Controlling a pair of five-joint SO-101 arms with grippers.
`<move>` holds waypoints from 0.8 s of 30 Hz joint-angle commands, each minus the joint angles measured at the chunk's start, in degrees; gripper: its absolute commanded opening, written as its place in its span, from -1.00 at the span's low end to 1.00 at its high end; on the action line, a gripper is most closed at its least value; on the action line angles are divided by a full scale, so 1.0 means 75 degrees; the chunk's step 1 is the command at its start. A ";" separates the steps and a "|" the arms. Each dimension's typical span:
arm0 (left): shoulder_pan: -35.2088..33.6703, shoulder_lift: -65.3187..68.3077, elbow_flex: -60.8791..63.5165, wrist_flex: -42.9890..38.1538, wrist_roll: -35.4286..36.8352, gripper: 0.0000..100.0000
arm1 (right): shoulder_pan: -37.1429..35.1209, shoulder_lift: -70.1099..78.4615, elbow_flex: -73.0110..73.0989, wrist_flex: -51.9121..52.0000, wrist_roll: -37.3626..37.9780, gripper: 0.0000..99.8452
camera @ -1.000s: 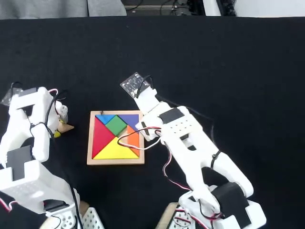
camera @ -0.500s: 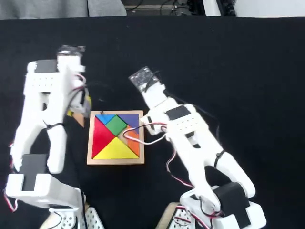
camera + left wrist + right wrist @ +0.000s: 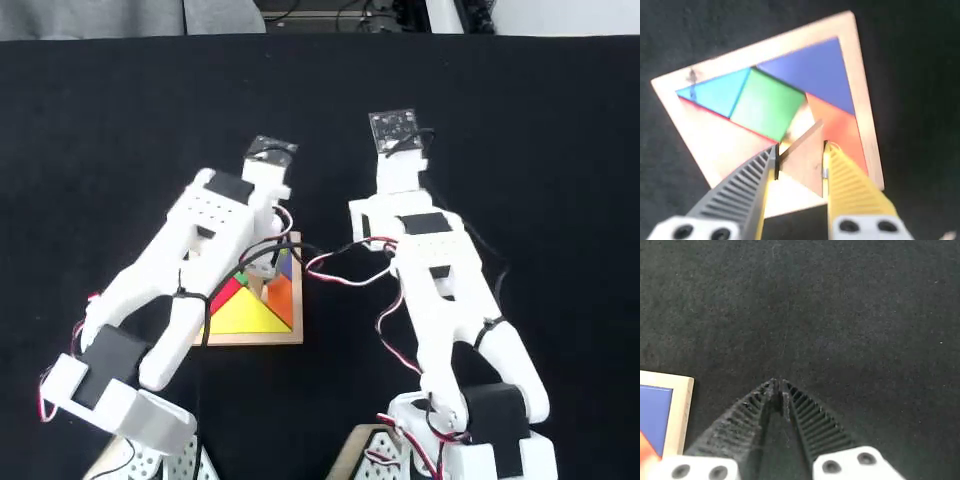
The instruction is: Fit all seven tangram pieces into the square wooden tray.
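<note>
High view: my left arm lies across the wooden tray, with the right arm just beside it. Left wrist view: the left gripper clamps a plain wooden piece above the tray, by the green square. Right wrist view: the right gripper is closed on nothing, over black cloth.

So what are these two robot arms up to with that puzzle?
The left gripper holds a pale wooden piece, tilted, over a gap in the square tray beside the green square. Other coloured pieces already lie in the tray. The right gripper is shut, empty, over the black cloth nearby.
</note>
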 commanded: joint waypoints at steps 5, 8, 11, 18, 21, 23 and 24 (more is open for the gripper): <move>0.0064 -0.0270 0.0557 -0.0492 0.0094 -0.86 | 0.0070 -0.0018 -0.0252 -0.0152 -0.0047 -0.98; 0.0064 -0.0270 0.0627 -0.0715 0.0152 -0.86 | 0.0105 -0.0018 -0.0264 -0.0152 -0.0047 -0.98; 0.0111 -0.0270 0.0791 -0.0856 0.0176 -0.85 | 0.0105 -0.0018 -0.0264 -0.0152 -0.0047 -0.98; 0.0088 -0.0270 0.0850 -0.0785 0.0938 -0.81 | 0.0082 -0.0018 -0.0264 -0.0152 -0.0047 -0.98; 0.0076 -0.0270 0.0897 -0.0797 0.1219 -0.63 | 0.0082 -0.0018 -0.0264 -0.0152 -0.0047 -0.98; 0.0111 -0.0270 0.0944 -0.0844 0.1160 -0.52 | 0.0082 -0.0018 -0.0264 -0.0152 -0.0047 -0.98; 0.0123 -0.0270 0.0944 -0.0844 0.1067 -0.49 | 0.0082 -0.0018 -0.0264 -0.0152 -0.0047 -0.98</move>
